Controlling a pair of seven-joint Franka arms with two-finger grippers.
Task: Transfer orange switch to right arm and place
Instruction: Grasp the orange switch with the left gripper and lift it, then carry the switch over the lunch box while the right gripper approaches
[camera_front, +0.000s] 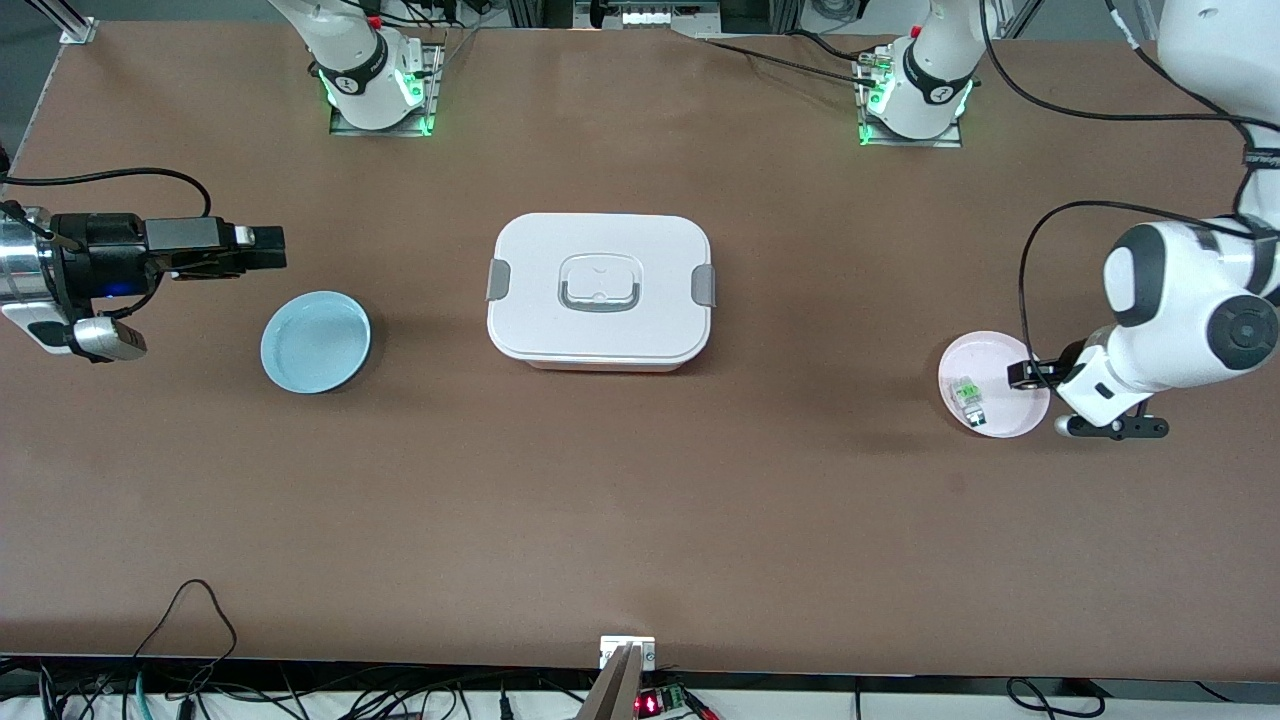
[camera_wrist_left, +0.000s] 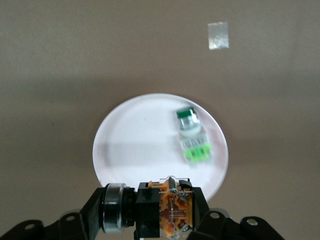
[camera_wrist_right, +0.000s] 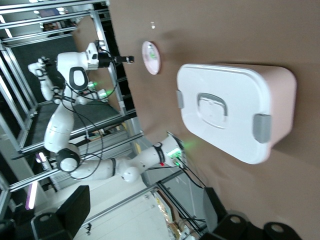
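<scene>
Two fingers (camera_wrist_left: 200, 210) of the left gripper (camera_wrist_left: 150, 212) are pinched on the orange switch (camera_wrist_left: 160, 207), which sits crosswise between them in the left wrist view: a black body in the middle, an orange and copper-coloured end against one finger, a round silver and black end against the other. The switch is held well above the rim of the pink plate (camera_wrist_left: 130, 150), at the plate's edge toward the left arm's end of the desk (camera_front: 640, 520). In the front view the left gripper (camera_front: 1030, 374) shows only as a small black block at that plate edge, mostly hidden by the white wrist, and the switch itself cannot be made out there. On the pink plate (camera_front: 1010, 415) lies a clear part with a green top (camera_front: 968, 397), apart from the fingers.

Toward the right arm's end of the desk, the right gripper (camera_front: 262, 248) hangs in the air with its fingers spread and nothing between them, high over the desk surface beside the blue plate (camera_front: 316, 342). That arm is moving. Between the two plates, at the middle of the desk, stands a white lidded box (camera_front: 600, 290) with grey clasps.
</scene>
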